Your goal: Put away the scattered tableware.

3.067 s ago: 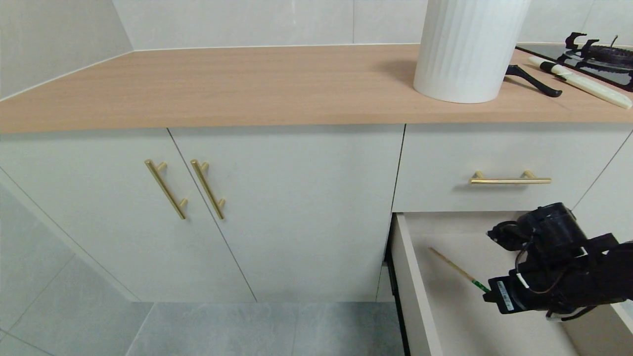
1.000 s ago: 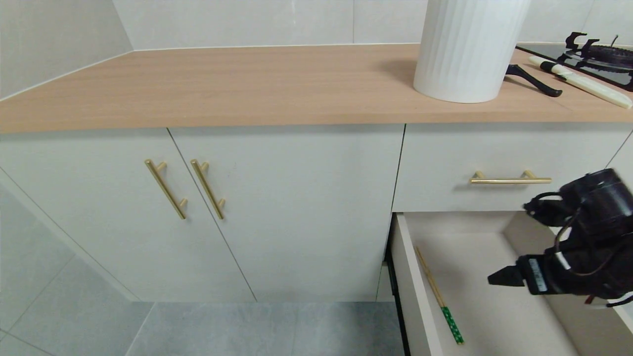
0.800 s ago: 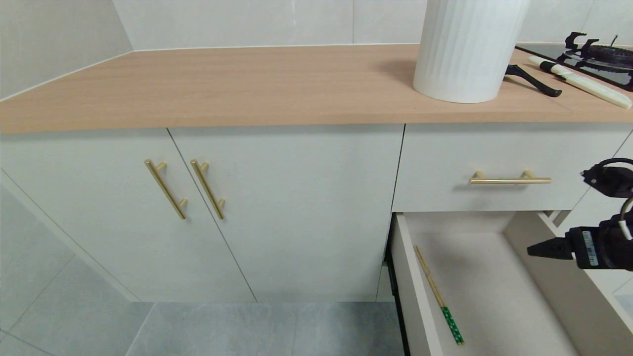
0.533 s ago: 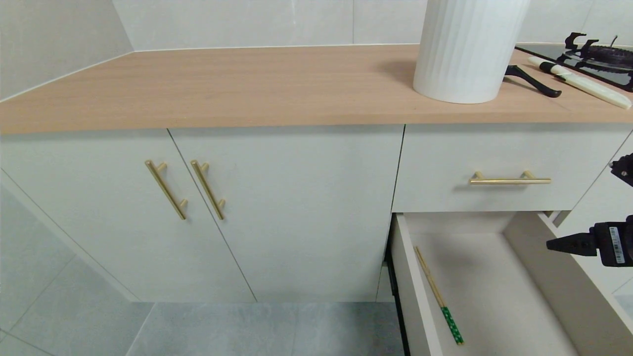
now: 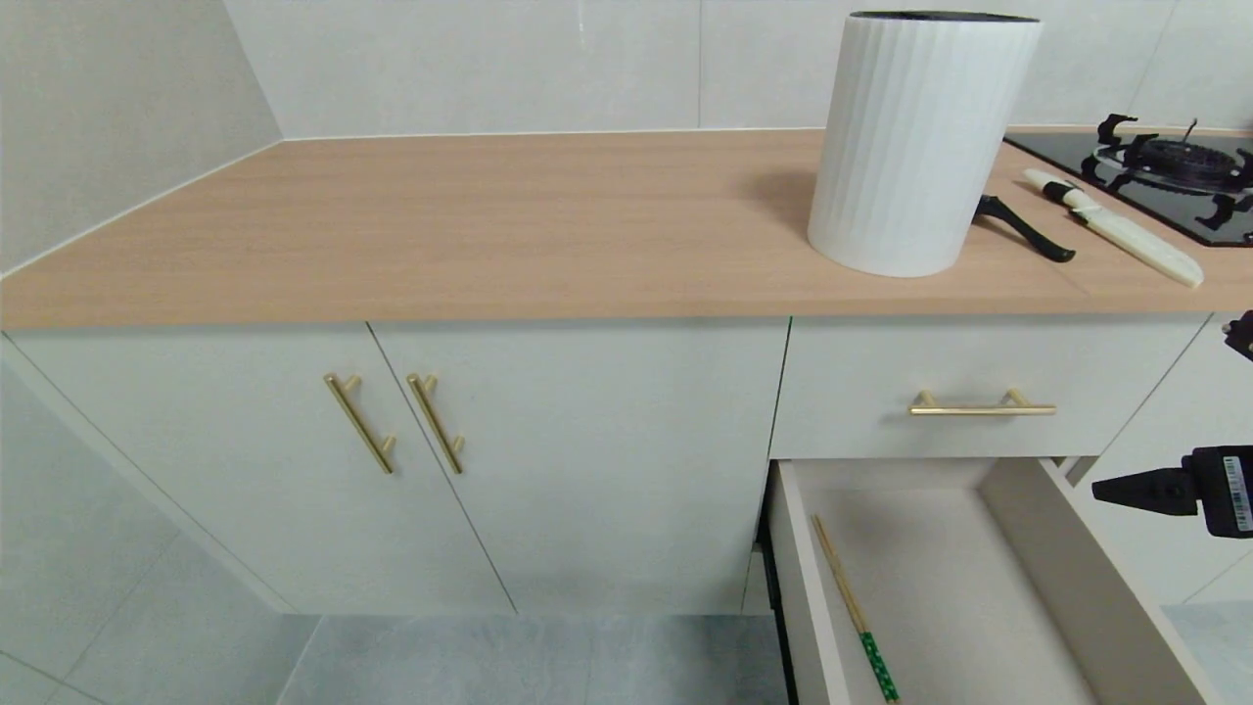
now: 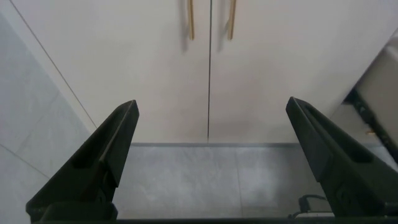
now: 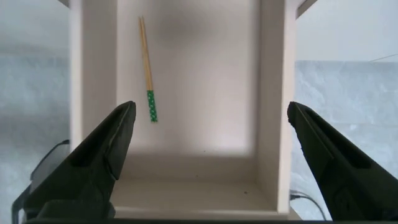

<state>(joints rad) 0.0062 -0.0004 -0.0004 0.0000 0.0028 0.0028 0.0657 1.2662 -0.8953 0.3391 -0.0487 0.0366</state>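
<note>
Right wrist view looks into the open drawer (image 7: 268, 93). The right end effector (image 7: 211, 112) has its two fingers spread wide, and nothing is held between them. A pair of chopsticks (image 7: 148, 70) lies flat on the drawer floor. The two sticks lie side by side, and one end of them is green.

In the head view the chopsticks lie just beside the drawer's left wall, with the green end toward the front. The right end effector is off to the right of the drawer.

The left end effector (image 6: 211, 104) is spread wide too and holds nothing. It faces two cupboard doors (image 6: 155, 74) with gold handles, above the grey floor (image 6: 186, 180).

On the wooden bench (image 5: 489, 225) stands a tall white ribbed pot (image 5: 915, 147). Beside it lie a black handle (image 5: 1023, 228) and a white knife (image 5: 1116, 227), near the stove (image 5: 1165, 162). The upper drawer (image 5: 979, 362) is shut.
</note>
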